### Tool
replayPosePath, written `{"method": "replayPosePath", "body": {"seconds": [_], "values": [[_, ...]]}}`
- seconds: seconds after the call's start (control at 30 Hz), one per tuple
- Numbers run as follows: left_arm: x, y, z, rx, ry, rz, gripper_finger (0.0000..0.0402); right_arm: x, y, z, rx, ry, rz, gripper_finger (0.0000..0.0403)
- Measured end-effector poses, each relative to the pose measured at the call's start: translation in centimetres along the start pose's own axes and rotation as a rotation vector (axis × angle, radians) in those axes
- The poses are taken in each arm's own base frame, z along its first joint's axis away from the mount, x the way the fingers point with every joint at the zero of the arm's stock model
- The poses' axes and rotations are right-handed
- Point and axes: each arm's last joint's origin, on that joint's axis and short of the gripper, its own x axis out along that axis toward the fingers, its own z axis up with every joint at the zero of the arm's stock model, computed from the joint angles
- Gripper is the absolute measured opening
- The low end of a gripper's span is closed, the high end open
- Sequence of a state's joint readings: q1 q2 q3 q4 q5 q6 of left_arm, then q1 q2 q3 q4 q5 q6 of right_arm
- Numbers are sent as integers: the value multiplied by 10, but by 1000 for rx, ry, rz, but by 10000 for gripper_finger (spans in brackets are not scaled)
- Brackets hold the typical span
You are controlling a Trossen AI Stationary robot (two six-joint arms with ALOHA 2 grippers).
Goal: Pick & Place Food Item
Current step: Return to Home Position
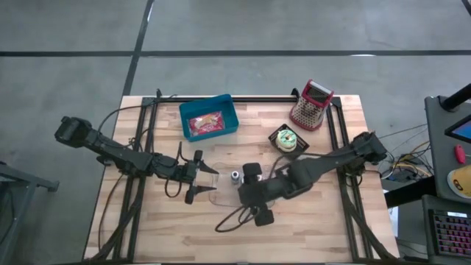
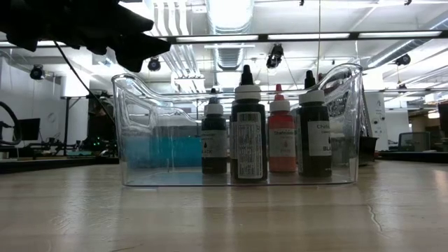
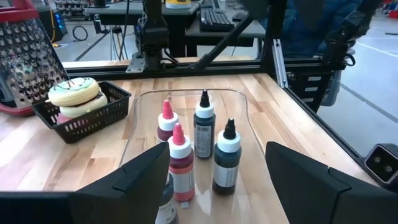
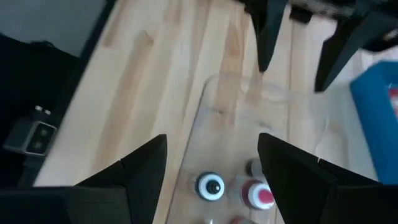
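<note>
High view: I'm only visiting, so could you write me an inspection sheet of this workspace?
Surface: wooden table, black rails along its sides.
Job's things: bottles upright in the clear bin; donuts in the black basket.
Clutter: grater; blue bin holding a packet.
Tools: left tool open at one end of the clear bin; right tool open at the other.
Cables: one cable loops above the table near the right tool.
Surroundings: grey floor; keyboard off the table.
</note>
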State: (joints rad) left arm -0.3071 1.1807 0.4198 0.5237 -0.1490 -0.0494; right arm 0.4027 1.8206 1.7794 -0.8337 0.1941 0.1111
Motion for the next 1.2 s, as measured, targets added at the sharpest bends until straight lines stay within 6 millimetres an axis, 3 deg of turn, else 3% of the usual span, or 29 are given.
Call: {"method": "replayPosePath", "body": {"seconds": [0.23,0.53,0.7,0.9,1.0,1.2], "values": [[-4,-4,4,-2,-23,-24,273,-15,11,7,-19,-95,43,247],[-4,-4,-1,-81,28,-23,273,-16,12,8,-1,-111,44,247],[-4,-4,-4,-111,59,-23,273,-16,7,8,147,-101,56,247],[-8,-9,1,-3,47,-188,273,-22,8,9,88,-119,84,247],[-22,-8,13,3,10,-209,273,-39,7,11,54,-170,120,247],[-72,-6,31,5,-115,-253,273,-83,3,2,-1,-344,239,247]]}}
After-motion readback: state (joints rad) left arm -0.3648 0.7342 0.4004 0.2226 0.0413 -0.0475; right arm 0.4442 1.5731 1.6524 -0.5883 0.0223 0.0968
